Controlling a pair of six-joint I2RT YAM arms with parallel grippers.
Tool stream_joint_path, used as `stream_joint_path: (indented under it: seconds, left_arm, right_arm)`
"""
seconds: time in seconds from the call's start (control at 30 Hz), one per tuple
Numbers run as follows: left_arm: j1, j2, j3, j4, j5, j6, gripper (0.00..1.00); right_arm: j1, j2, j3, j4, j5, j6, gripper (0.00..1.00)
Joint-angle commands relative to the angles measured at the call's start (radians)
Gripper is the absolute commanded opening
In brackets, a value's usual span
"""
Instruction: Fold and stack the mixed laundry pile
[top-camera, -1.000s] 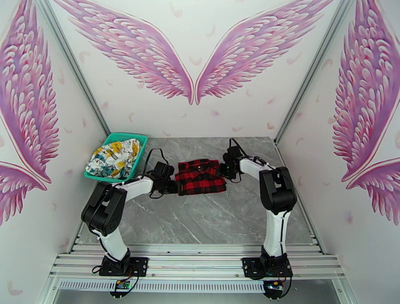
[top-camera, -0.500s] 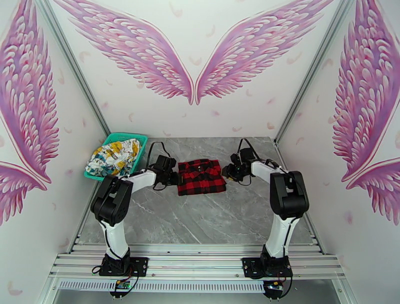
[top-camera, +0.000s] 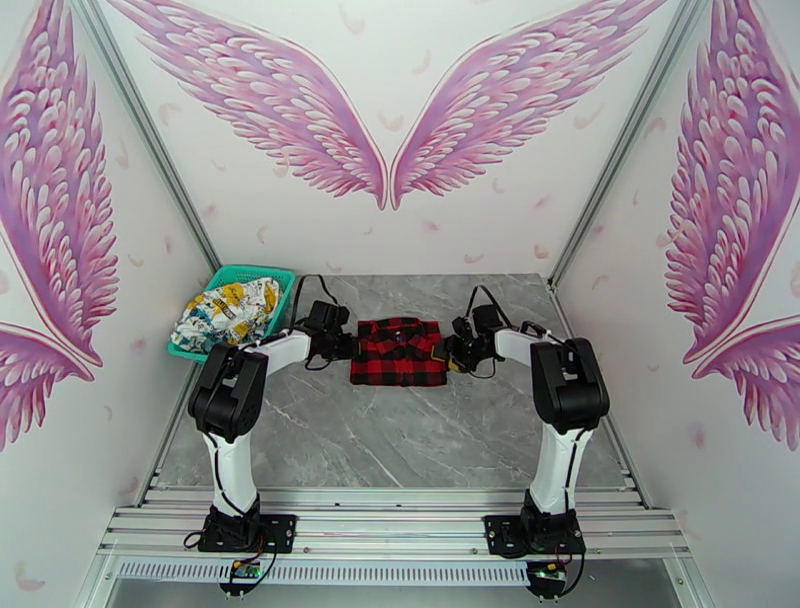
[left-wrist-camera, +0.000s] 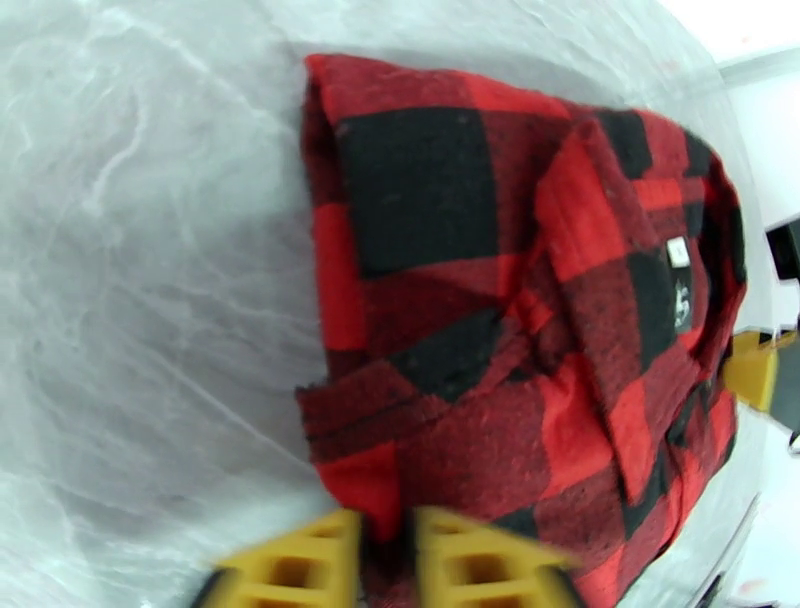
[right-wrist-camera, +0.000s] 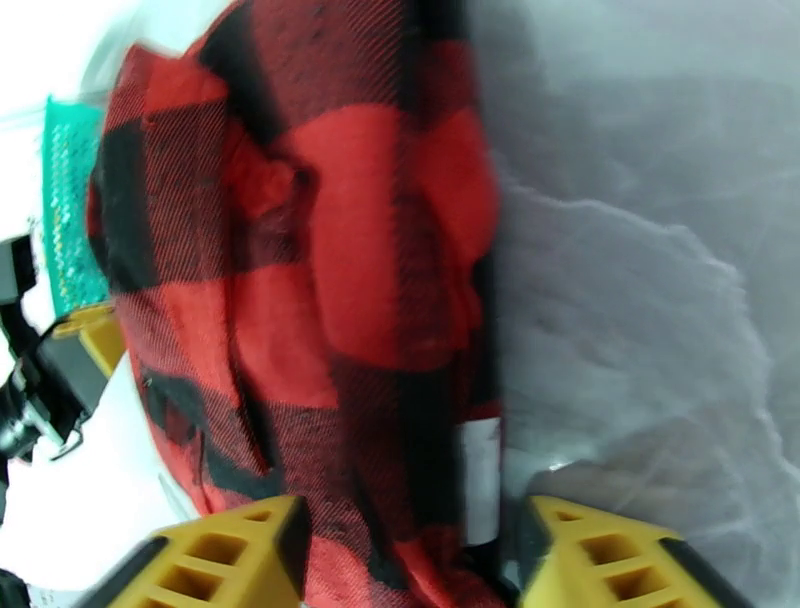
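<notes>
The red-and-black plaid garment (top-camera: 399, 352) lies folded flat at the middle back of the table. My left gripper (top-camera: 342, 345) is at its left edge; in the left wrist view its yellow fingers (left-wrist-camera: 300, 560) stand close together, pinching the plaid edge (left-wrist-camera: 520, 330) at the gripper (left-wrist-camera: 385, 528). My right gripper (top-camera: 452, 352) is at the right edge; in the right wrist view the gripper (right-wrist-camera: 410, 545) is open and straddles the plaid garment (right-wrist-camera: 330, 280), its fingers wide apart. The white cartoon-print garment (top-camera: 228, 312) lies crumpled in the basket.
The teal mesh basket (top-camera: 252, 272) stands at the table's back left corner, close to my left arm. Grey marble tabletop (top-camera: 400, 440) stretches between the garment and the arm bases. Walls enclose the table on three sides.
Both grippers have stayed at about the same spot on the table, and the plaid garment has stayed with them and lies flat as before. The right jaws have spread wider.
</notes>
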Motion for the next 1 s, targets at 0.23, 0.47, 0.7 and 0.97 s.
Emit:
stream_joint_path:
  seconds: [0.23,0.47,0.7,0.97]
  left_arm:
    - [0.007,-0.055,0.012,-0.058,-0.052,0.048,0.36]
    - [0.020,-0.031,0.007,-0.032,-0.021,0.044,0.35]
    - [0.027,-0.045,0.011,-0.040,-0.013,0.045,0.35]
    - [0.039,-0.142,0.024,-0.113,-0.013,0.057,0.42]
  right_arm:
    - [0.064,0.015,-0.018,-0.040,0.076,0.032,0.63]
    - [0.094,0.076,0.016,0.023,0.016,0.084,0.50]
    - [0.099,0.109,0.116,-0.037,0.046,0.062,0.18]
    - [0.077,0.081,0.259,-0.209,0.271,-0.064,0.00]
